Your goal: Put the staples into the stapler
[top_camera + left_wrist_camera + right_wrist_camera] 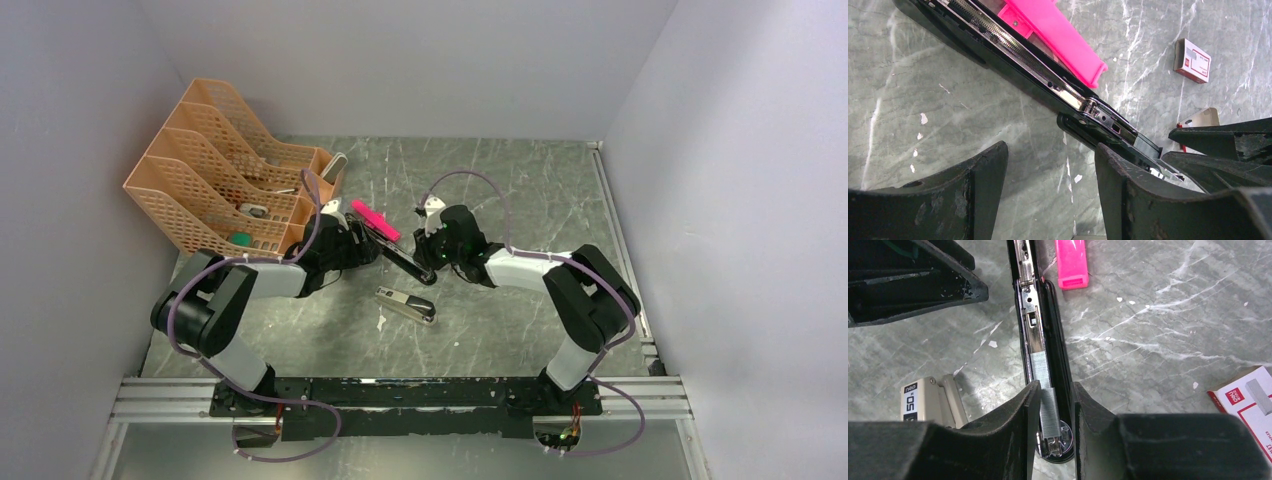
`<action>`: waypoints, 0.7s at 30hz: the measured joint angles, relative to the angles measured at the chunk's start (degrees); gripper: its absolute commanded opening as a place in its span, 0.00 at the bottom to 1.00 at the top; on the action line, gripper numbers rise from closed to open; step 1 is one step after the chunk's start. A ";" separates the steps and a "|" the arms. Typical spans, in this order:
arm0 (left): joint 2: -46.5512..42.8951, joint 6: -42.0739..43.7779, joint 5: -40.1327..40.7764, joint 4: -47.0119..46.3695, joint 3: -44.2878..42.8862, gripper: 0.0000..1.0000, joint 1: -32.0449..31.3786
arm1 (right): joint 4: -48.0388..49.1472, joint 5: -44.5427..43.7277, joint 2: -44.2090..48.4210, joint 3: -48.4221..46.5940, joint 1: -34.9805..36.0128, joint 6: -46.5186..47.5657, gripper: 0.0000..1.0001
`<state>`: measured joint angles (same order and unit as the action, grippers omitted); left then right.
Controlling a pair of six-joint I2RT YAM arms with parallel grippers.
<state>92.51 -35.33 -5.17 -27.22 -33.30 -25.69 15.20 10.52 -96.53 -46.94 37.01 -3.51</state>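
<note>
Right wrist view, ridged silvery staples (1040,370) in long black stapler (1058,340), shiny rail, lower centre, right tool (1055,386) straddling, grip unclear, left tool (1050,146) released, marbled grey desk (1158,315)

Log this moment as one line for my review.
staple strip: lying in rail of open stapler | right hand: astride stapler's end, grip unclear | left hand: open beside stapler

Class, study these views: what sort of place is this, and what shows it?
Probably a robot test booth staged as a desk: plain grey walls, arms bolted to a rail, orange file rack, open stapler.
</note>
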 measured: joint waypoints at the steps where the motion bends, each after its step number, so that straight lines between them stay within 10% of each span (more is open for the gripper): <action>1: 0.00 0.00 0.00 0.00 0.00 0.68 0.00 | -0.17 0.20 0.00 0.00 0.00 0.13 0.32; 21: -0.07 0.02 0.00 -0.35 0.00 0.68 0.00 | -3.28 1.95 0.00 -0.96 0.00 2.45 0.28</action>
<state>92.44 -35.31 -5.17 -27.57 -33.30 -25.69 11.92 12.47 -96.53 -47.90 37.01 -1.06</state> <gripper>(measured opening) 0.686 0.270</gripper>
